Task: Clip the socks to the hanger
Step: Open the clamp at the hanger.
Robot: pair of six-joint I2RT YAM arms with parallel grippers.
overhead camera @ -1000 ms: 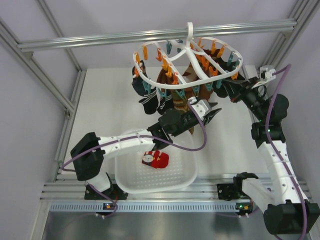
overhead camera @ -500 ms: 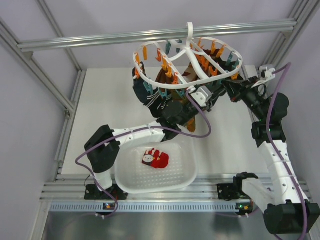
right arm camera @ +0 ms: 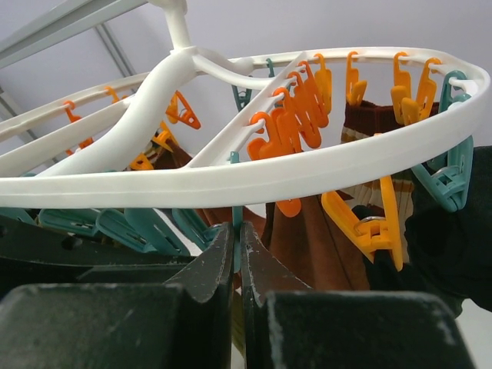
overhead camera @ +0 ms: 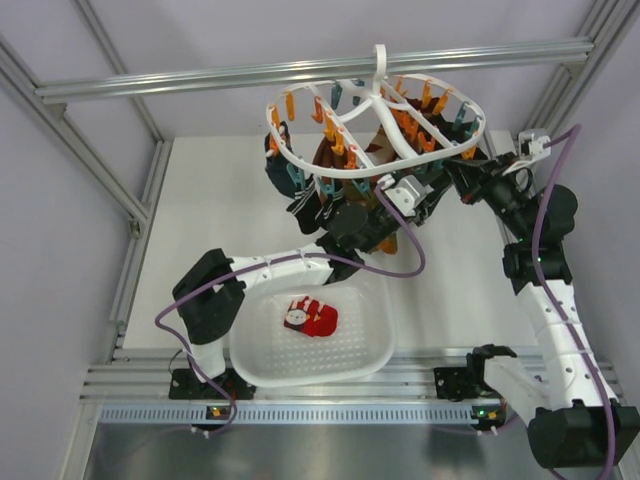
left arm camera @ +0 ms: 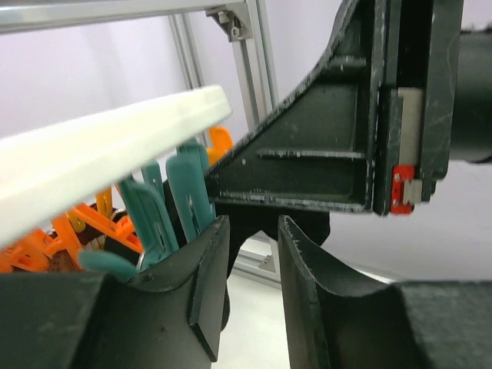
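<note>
We pinch a teal clip in our right fingers to steady the hanger, while our left fingers hover narrowly parted, empty.

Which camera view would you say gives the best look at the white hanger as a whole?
Top external: the hanger shows whole there, with ring, spokes and hook. The right wrist sees it close from slightly above, cropped. The left wrist catches only a strip of rim and some teal clips.
</note>
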